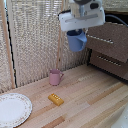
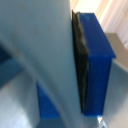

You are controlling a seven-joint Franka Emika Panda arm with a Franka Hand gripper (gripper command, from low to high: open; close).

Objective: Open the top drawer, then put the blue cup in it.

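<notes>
Lower left of the exterior view there's a white round plate (image 1: 13,108) on the light wooden bench (image 1: 90,102), then a small yellow block (image 1: 55,99) and a pink ceramic mug (image 1: 55,77) near the middle. Upper middle, the white tool (image 1: 76,34) is pinching the glossy blue cup (image 1: 76,41), lifted well above the bench. The dark brown wooden top drawer (image 1: 107,41) sits just right of it, upper right.

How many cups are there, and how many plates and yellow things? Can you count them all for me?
Cups: 2, the blue cup held up in the gripper and the pink cup on the table.
Plates: 1, the white plate.
Yellow things: 1, the yellow block.
Total: 4
</notes>
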